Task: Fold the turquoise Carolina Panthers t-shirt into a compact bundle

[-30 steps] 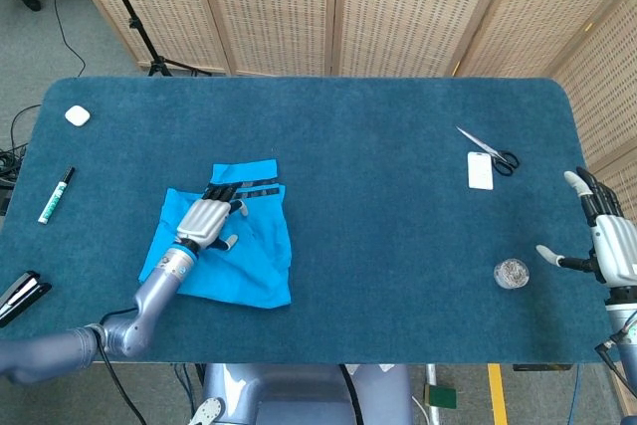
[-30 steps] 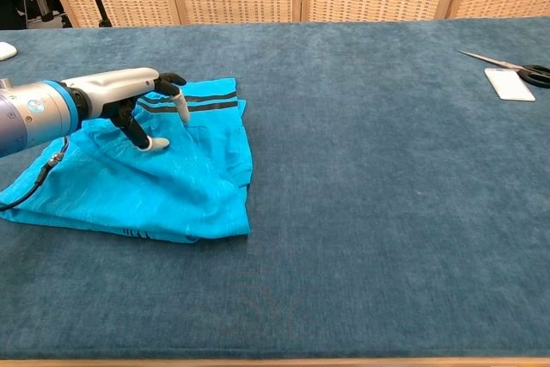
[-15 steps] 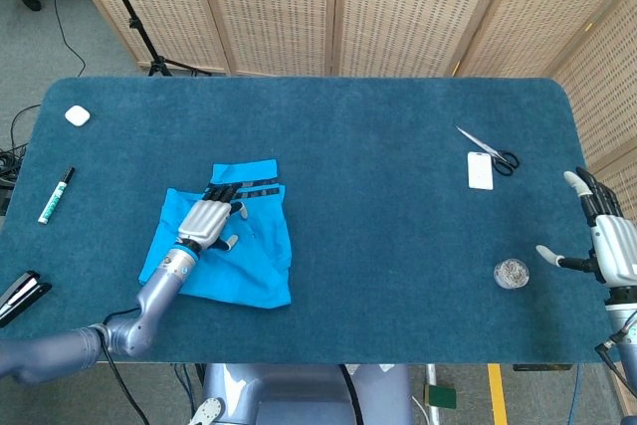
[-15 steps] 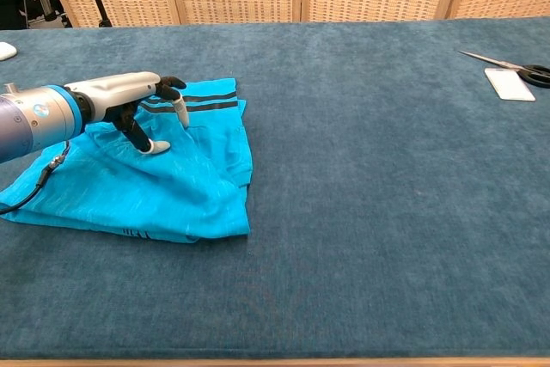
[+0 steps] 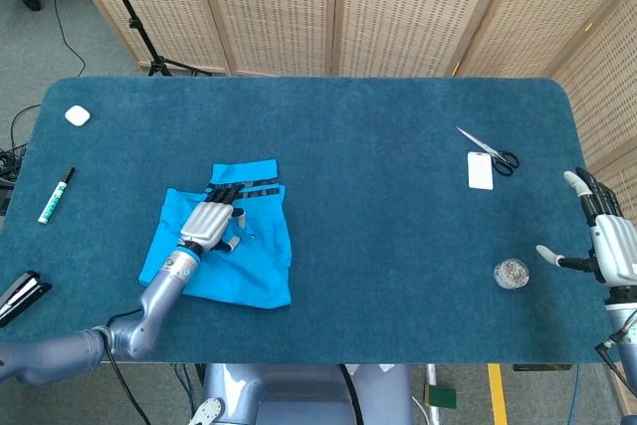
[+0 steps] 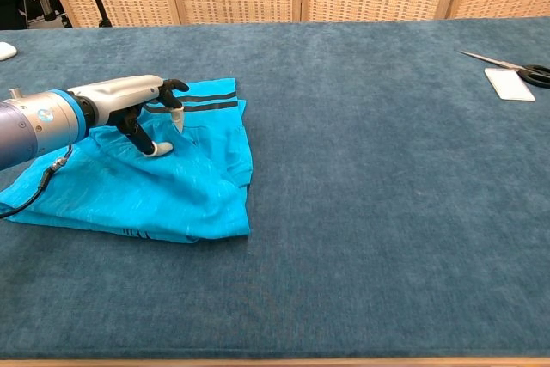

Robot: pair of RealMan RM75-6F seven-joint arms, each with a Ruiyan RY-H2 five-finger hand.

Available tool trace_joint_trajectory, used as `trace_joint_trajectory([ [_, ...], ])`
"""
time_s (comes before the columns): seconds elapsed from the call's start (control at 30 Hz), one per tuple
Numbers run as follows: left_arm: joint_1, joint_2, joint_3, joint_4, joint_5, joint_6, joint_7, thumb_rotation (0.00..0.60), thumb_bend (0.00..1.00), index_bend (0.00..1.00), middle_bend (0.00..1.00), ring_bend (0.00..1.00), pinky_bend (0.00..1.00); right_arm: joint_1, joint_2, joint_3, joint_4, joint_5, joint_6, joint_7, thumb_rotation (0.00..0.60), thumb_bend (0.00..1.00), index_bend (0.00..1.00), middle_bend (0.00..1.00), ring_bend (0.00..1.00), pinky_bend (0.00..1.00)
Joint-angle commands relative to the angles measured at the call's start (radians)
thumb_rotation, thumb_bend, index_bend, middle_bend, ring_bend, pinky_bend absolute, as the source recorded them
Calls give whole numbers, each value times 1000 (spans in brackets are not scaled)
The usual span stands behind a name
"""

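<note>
The turquoise t-shirt point(image 5: 249, 256) point(image 6: 172, 191) lies partly folded on the left of the blue table point(image 5: 398, 246), with black stripes at its far edge. My left hand point(image 5: 207, 222) point(image 6: 137, 102) rests on top of the shirt near those stripes. Its fingers curl down and its thumb tip touches the cloth, with a gap still between thumb and fingers. My right hand point(image 5: 607, 241) hovers past the table's right edge with fingers spread, holding nothing. The chest view does not show it.
Scissors point(image 5: 490, 149) point(image 6: 507, 64) and a white card point(image 5: 480, 170) point(image 6: 509, 83) lie at the far right. A small shiny round object point(image 5: 512, 273) sits near the right hand. A marker point(image 5: 56, 194), a white puck point(image 5: 78, 115) and a black tool point(image 5: 20, 294) lie at the left.
The left hand's fingers have curled further in toward the thumb over the shirt. The shirt and the right hand have not moved.
</note>
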Motion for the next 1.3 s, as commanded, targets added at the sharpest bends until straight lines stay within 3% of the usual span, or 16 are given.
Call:
trace_joint_trajectory([
  [0.03,0,-1,1,2,2,1,1,600,389,583,0,0,0,0,0,0,0,0,0,0,600,0,0,0,0,0],
  [0.2,2,-6,2,8,8,4,3,600,476,613,0,0,0,0,-1,0,1,1,0,-2,600,0,0,0,0,0],
  [0.63,14,-13,6,17,55,40,0,600,485,702,0,0,0,0,0,1,1,3,0,-2,600,0,0,0,0,0],
  [0.93,9,-9,45,80,283,127,-38,600,480,747,0,0,0,-1,1,2,1,5,0,1,600,0,0,0,0,0],
  [1.3,-38,-6,56,171,422,148,-23,600,470,763,0,0,0,-2,4,3,-1,4,2,7,600,0,0,0,0,0],
])
